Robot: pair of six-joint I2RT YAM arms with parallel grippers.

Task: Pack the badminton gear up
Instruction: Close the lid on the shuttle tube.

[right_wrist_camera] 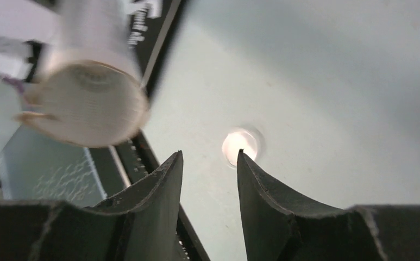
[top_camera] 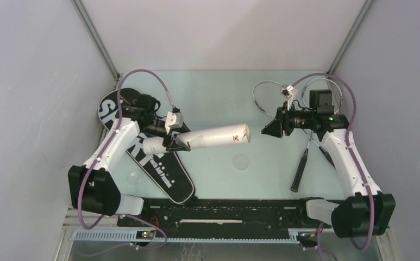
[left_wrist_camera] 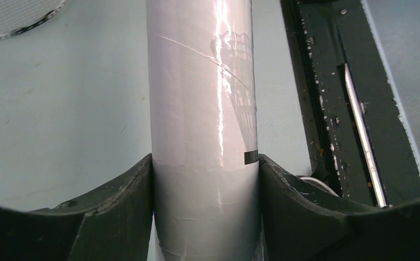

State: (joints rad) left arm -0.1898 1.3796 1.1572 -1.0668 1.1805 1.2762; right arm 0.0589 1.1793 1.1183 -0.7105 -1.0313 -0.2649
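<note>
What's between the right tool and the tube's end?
Nothing: the top view shows that gap bare from right tool to tube, only table beneath.

Left arm, left of frame: white link shells running between bulky black joint housings; purple cable looping above it.
Right arm, right of frame: wearing same white shells and black joints; second purple cable arching over wrist; small green light glowing there.
Left gripper: fingers showing matte black, with curved inner faces.
Right gripper: fingers showing same black, tapering to blunt tips, edges looking scuffed.
</note>
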